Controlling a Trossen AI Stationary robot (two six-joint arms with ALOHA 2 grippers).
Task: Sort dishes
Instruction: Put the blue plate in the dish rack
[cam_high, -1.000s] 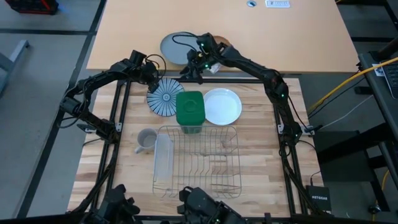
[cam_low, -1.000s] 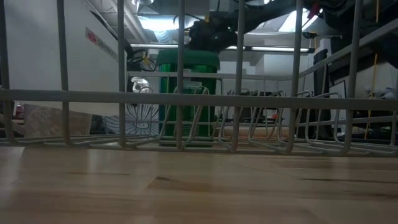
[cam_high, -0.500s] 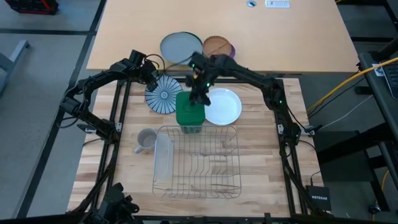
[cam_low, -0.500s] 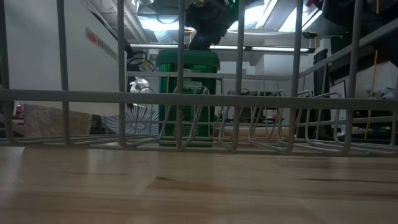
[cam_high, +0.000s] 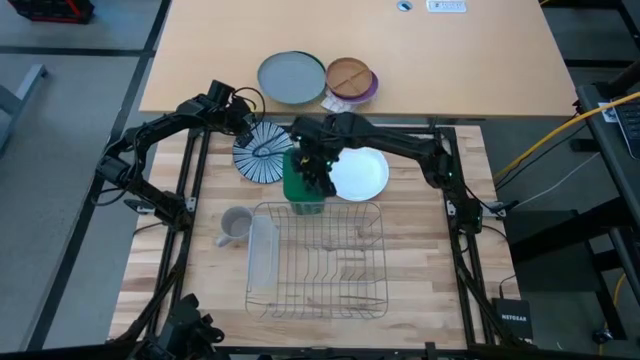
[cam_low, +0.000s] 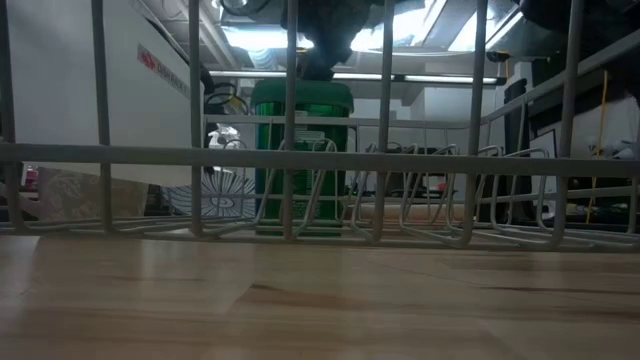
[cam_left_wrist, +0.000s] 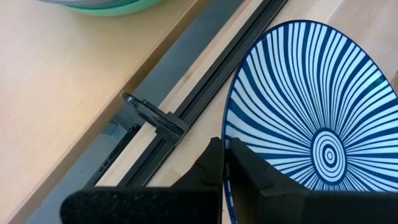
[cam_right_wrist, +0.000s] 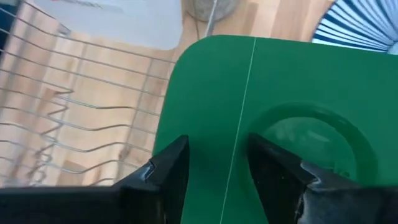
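The blue-and-white striped plate (cam_high: 262, 152) lies left of a green container (cam_high: 305, 185), tilted, its face showing in the low view (cam_low: 225, 190). My left gripper (cam_high: 248, 130) is shut on its far-left rim. The plain white plate (cam_high: 360, 172) lies flat on the table, right of the green container. My right gripper (cam_high: 315, 165) hangs open just above the green container's top (cam_right_wrist: 261, 93), with a finger on either side of the middle of the lid. It touches nothing that I can see. No orange-red plate shows plainly. My left gripper pinches the striped plate's rim (cam_left_wrist: 227, 134) between its two fingers, one on the striped face and one under it. The fingers come from the table's far left side, slanting down. The plate sits tilted, the held edge raised. I cannot tell whether its opposite edge rests on the table.
A wire dish rack (cam_high: 320, 255) with a clear tray (cam_high: 262, 250) stands near the front edge, and a grey mug (cam_high: 235, 222) stands left of it. A plain grey plate (cam_high: 292, 77) and a brown divided wooden plate (cam_high: 348, 75) lie on the far table.
My right gripper has come from beside the grey plate's near edge at the far side toward the near edge and down, and now hangs over the green container. My left gripper has drawn the striped plate slightly left, away from the container.
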